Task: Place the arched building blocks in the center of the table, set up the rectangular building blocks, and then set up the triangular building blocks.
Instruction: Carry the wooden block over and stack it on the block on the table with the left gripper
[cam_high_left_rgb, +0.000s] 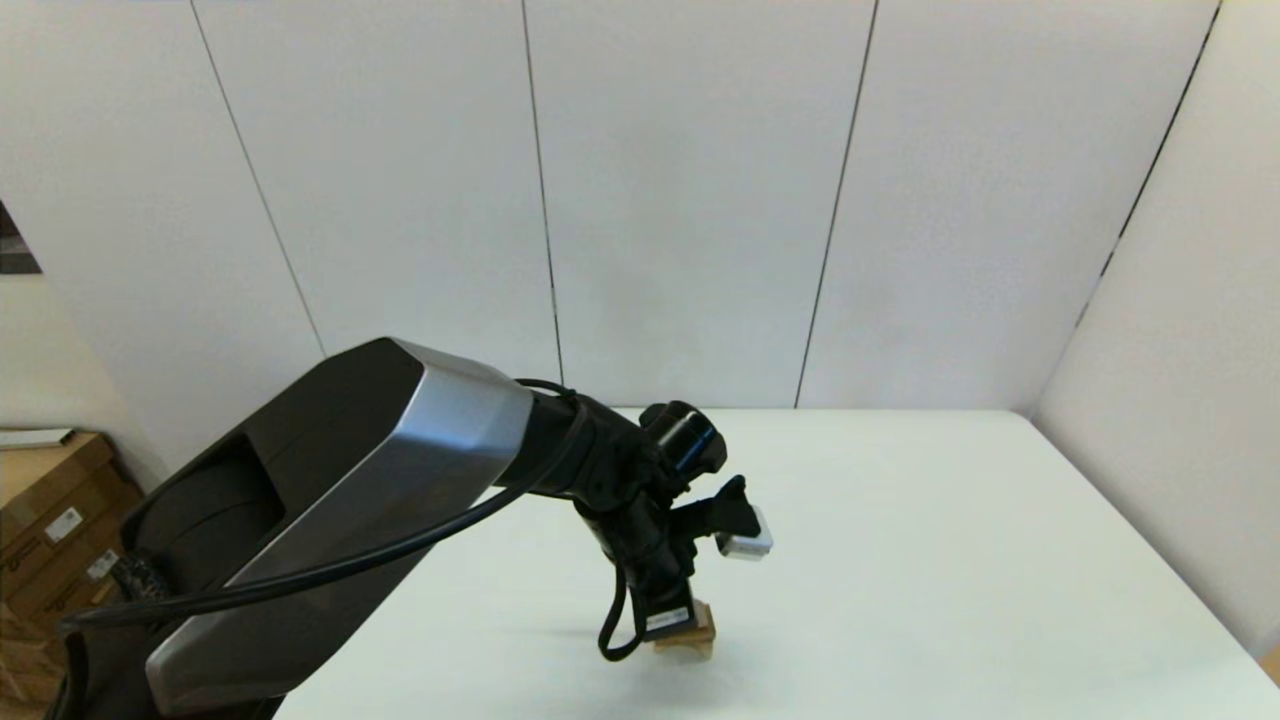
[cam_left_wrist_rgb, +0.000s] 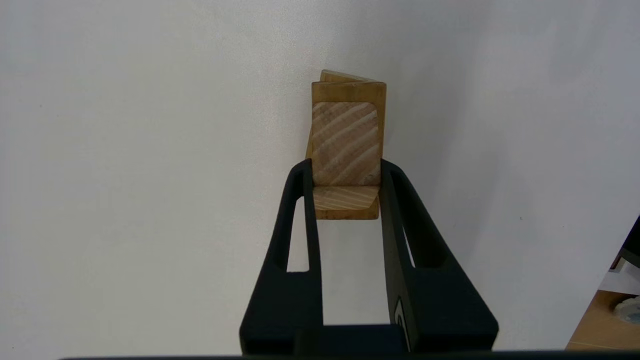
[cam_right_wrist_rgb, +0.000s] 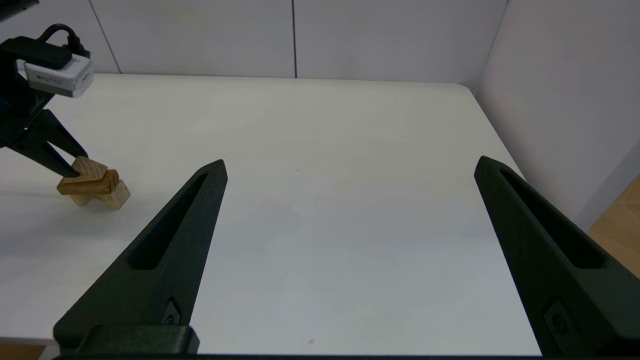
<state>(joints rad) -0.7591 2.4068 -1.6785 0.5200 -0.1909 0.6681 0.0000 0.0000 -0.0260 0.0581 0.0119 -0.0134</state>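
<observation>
Although only one stack shows, the triangular building blocks (cam_left_wrist_rgb: 345, 150), a striped wedge, sits uppermost on it, on the flat rectangular building blocks (cam_right_wrist_rgb: 86, 188), which rests on the arched building blocks (cam_right_wrist_rgb: 116, 196), all standing on the white counter (cam_high_left_rgb: 950, 560). From the wedge outward, the left pincer (cam_left_wrist_rgb: 346, 172) comes straight down over it, its two black fingers (cam_left_wrist_rgb: 300, 210) pressed against the wedge's opposite flanks, pinching it, so the ridge appears to run across the gap between them. Judged from this, the coming move is simply letting go and lifting clear without nudging the stack. Well apart from the wedge, the right pincer (cam_right_wrist_rgb: 350, 170) hangs idle, spread wide, holding nothing.
</observation>
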